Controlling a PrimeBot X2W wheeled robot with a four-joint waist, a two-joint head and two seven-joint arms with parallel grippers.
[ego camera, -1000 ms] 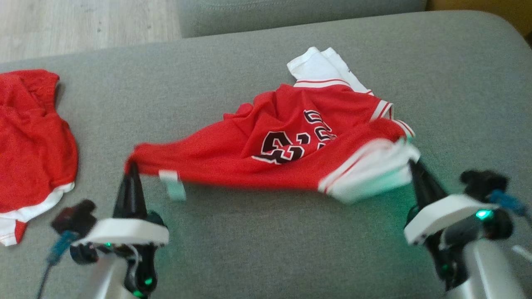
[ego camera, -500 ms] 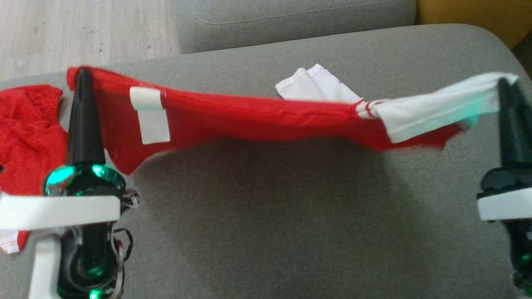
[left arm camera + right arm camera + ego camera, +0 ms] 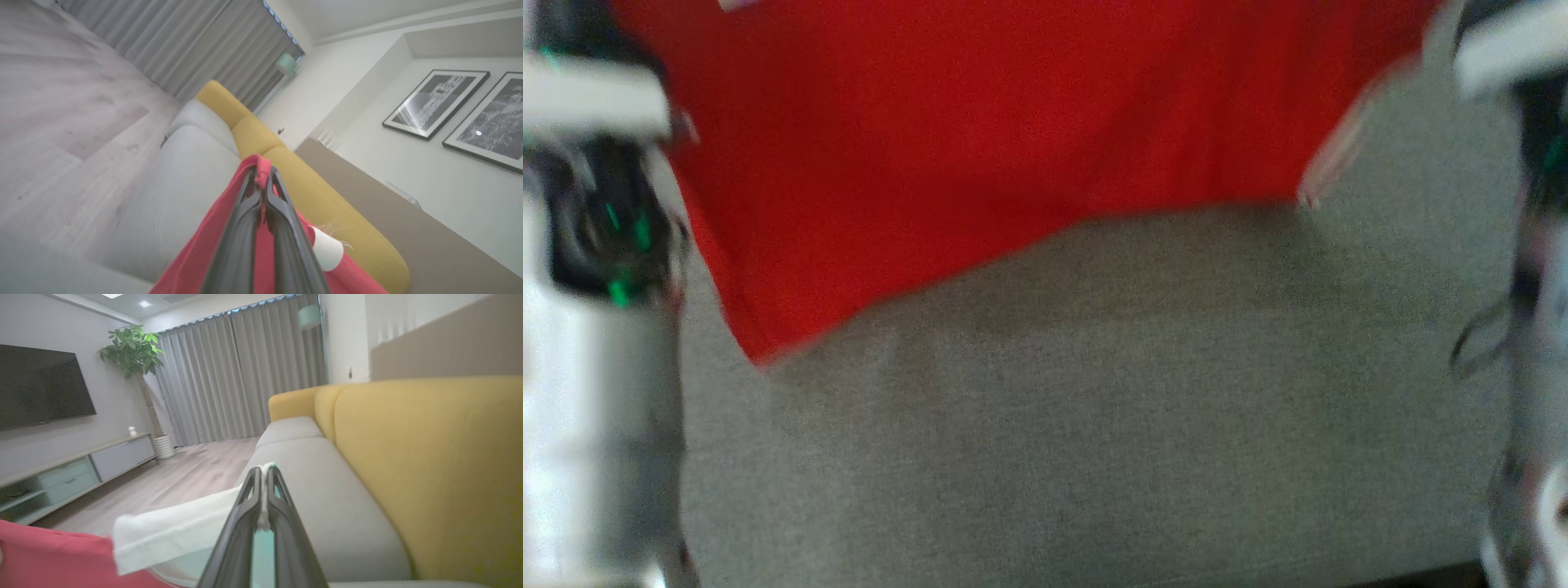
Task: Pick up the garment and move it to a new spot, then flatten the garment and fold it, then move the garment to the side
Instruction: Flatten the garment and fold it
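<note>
The garment (image 3: 1013, 139), a red jersey with white trim, hangs stretched between my two arms above the grey sofa seat (image 3: 1094, 408); the head view is blurred. In the left wrist view my left gripper (image 3: 262, 177) is shut on a bunched red edge of the garment (image 3: 204, 253). In the right wrist view my right gripper (image 3: 264, 473) is shut on its white sleeve part (image 3: 175, 531), with red cloth (image 3: 49, 555) trailing to the left. The left forearm (image 3: 596, 343) and right forearm (image 3: 1531, 286) stand at the sides of the head view.
The yellow sofa backrest (image 3: 429, 457) runs along the grey cushions. Wood floor (image 3: 61, 122) lies beyond the sofa. A TV cabinet (image 3: 81, 465) and a potted plant (image 3: 135, 351) stand across the room.
Both grippers have risen with the garment, from lying on the seat to hanging spread in the air. The head view has shifted too and is now blurred.
</note>
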